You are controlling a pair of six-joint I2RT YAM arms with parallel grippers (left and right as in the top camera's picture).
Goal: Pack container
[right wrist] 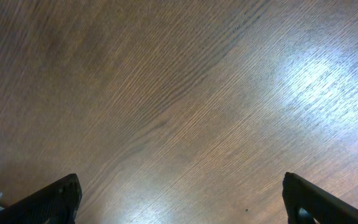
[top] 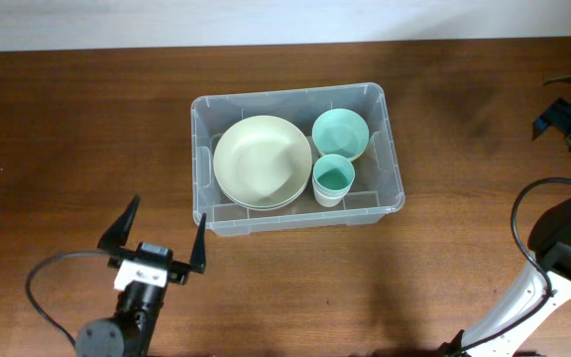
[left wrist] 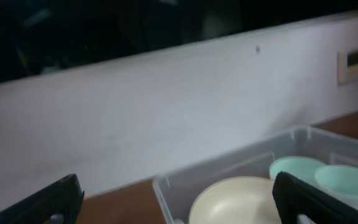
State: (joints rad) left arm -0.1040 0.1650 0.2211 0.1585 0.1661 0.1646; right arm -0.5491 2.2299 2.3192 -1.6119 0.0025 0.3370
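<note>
Container: the clear plastic bin [top: 295, 220] sits on the wooden table [top: 67, 129], just above centre in the overhead view, long side facing the arms.
Contents: a stack of cream plates [top: 261, 161] fills the left half. A teal bowl [top: 341, 134] sits in the far right corner, and a pale cup with a teal inside [top: 332, 180] stands just in front of it.
Left gripper: the left gripper [top: 169, 209] is released, jaws spread wide and holding nothing. It sits near the bin's front left corner, apart from it, and its camera looks across the bin's rim [left wrist: 229, 171].
Right gripper: the right gripper [right wrist: 182, 205] is also released, fingers wide apart over bare wood, well away from the bin.
</note>
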